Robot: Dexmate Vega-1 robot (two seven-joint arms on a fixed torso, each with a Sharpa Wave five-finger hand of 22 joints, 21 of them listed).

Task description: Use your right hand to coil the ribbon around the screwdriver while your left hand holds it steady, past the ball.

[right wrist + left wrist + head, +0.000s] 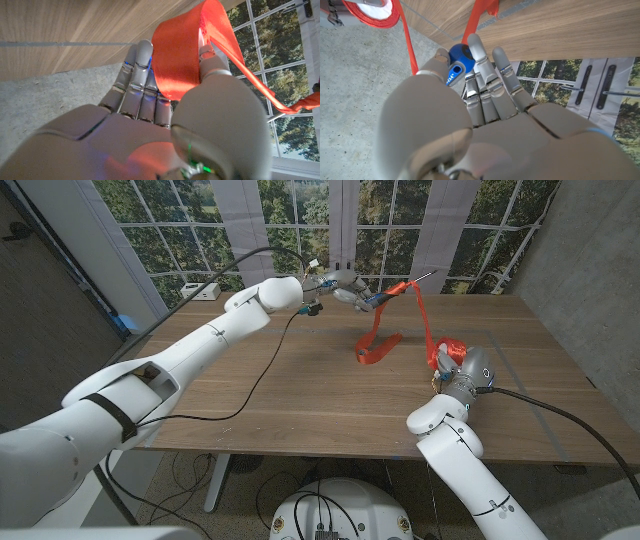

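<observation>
My right hand (462, 368) pinches a bunch of the red ribbon (419, 308) above the bench's (300, 395) right side, the strip rising taut from it to the screwdriver (385, 296). My left hand (342, 288) is clamped on the blue handle, holding the tool in the air over the far edge, shaft pointing right. I judge the coiling is under way, with several wraps along the handle and shaft. Next I must carry the ribbon round the shaft again. Slack loops lie on the bench beneath; there is open wood all around. I see no ball.

Even indoor light, soft shadows
</observation>
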